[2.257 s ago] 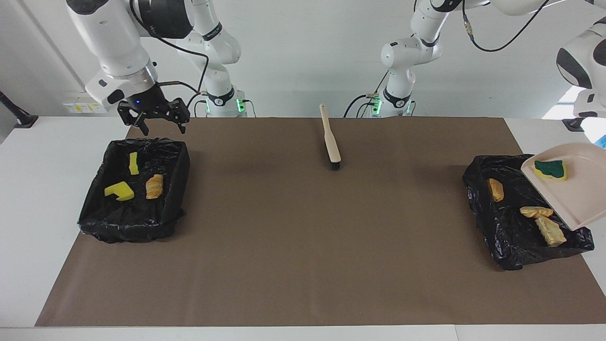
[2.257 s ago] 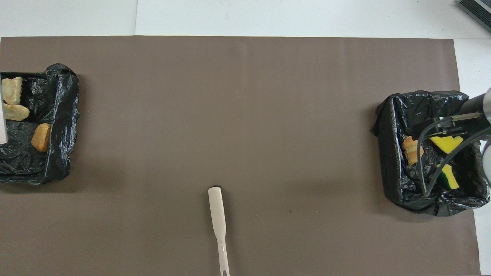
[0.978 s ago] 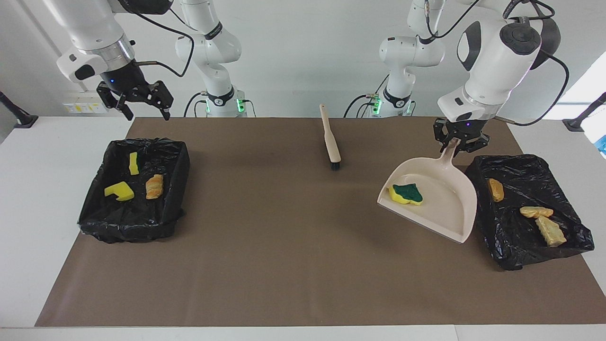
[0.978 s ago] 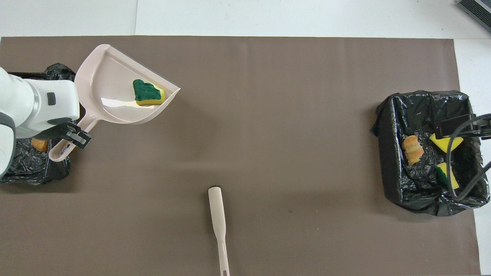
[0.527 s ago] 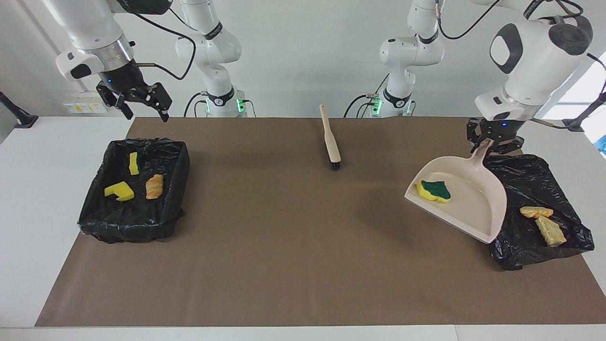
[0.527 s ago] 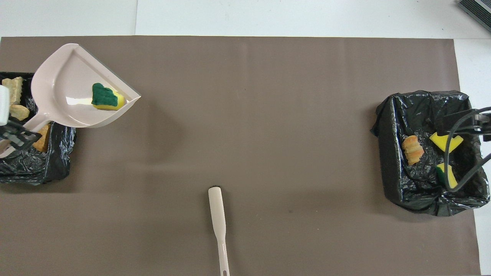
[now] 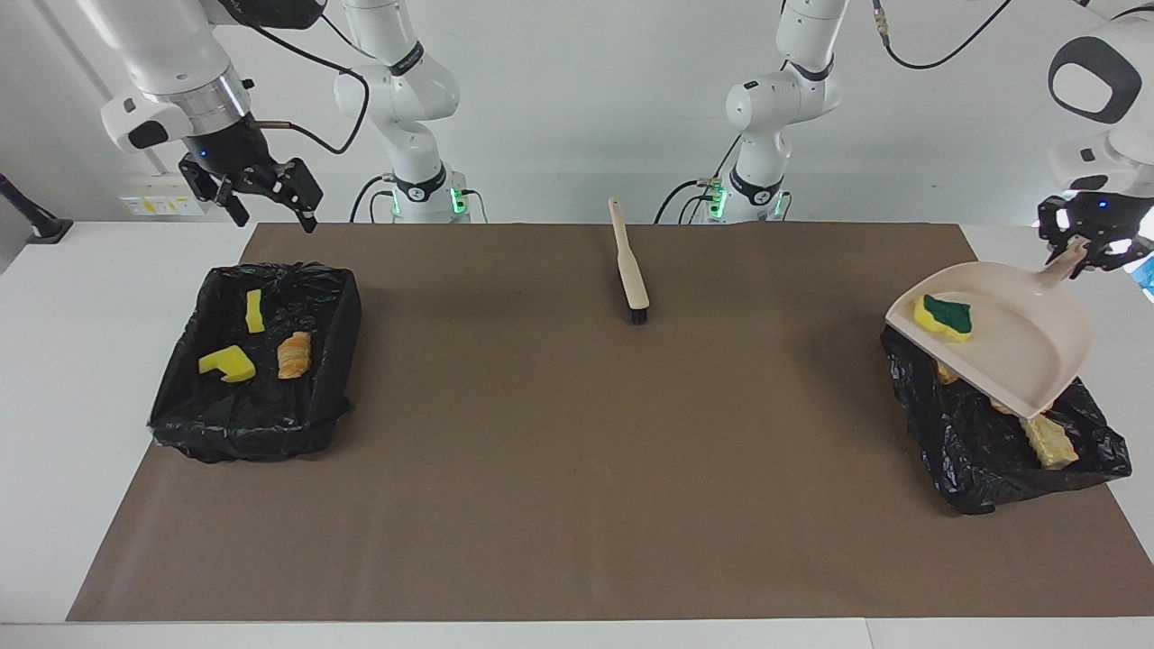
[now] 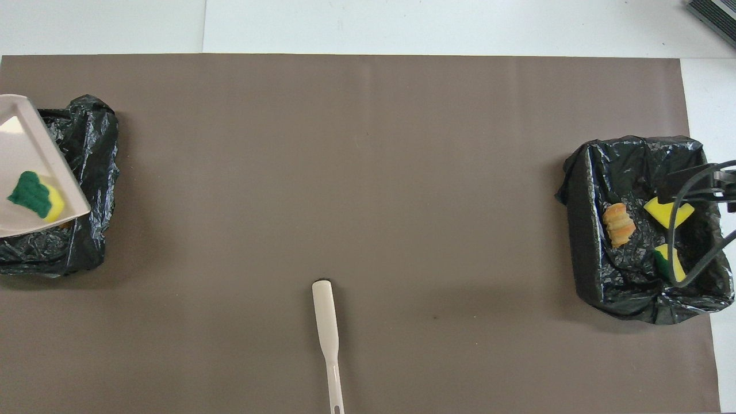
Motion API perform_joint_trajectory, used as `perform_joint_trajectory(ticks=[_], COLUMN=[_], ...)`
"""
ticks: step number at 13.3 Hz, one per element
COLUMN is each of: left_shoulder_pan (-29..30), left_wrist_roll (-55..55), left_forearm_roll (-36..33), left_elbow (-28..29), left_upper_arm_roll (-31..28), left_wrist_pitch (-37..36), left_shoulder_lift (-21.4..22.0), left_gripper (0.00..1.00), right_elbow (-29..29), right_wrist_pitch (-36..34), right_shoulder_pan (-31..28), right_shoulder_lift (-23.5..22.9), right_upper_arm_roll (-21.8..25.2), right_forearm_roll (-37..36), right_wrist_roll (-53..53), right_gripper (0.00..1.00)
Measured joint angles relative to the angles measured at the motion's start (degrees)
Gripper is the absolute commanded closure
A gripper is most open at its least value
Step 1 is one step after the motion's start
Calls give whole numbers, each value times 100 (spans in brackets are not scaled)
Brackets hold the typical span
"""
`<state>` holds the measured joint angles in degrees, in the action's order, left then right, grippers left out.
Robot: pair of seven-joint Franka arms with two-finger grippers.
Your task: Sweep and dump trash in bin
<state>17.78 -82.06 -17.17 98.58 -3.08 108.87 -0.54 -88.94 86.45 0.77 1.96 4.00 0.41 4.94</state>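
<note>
Facing view | left hand (image 7: 1085, 246) clamps dustpan (image 7: 1019, 347) handle, green-topped sponge (image 7: 944, 317) aboard, over bin (image 7: 978, 469) | right hand (image 7: 261, 194) waits, fingers apart | six scraps binned, one left to tip

A plain white wall (image 7: 577, 108) rises above a white surface (image 7: 90, 379). A large brown mat (image 7: 577, 469) covers most of it. Bright daylight enters at the left arm's end.

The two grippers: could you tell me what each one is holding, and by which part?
The left gripper holds the dustpan by its handle's end; the right gripper is open and holds nothing.
</note>
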Motion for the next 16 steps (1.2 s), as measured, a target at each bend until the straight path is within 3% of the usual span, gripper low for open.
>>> perform_joint_trajectory(ticks=[5,8,16], left_shoulder_pan=[281,250,-650], left_wrist_roll=[-380,-377,-121], left_forearm_roll=[-2200,-3065,-5172], left_elbow=[-93,-143,-234], left_upper_arm_roll=[61,143,229], left_wrist_pitch=[910,1272,1499], left_shoulder_lift=[-341,-563,-734], left_gripper=[100,100,100], right_elbow=[-4,-5,-5], right_wrist_pitch=[0,-1,-1], right_shoulder_pan=[12,12,13], right_shoulder_lift=[0,0,0], right_upper_arm_roll=[0,0,-1], right_forearm_roll=[1,2,2], right_wrist_roll=[0,6,8], right_gripper=[0,0,0])
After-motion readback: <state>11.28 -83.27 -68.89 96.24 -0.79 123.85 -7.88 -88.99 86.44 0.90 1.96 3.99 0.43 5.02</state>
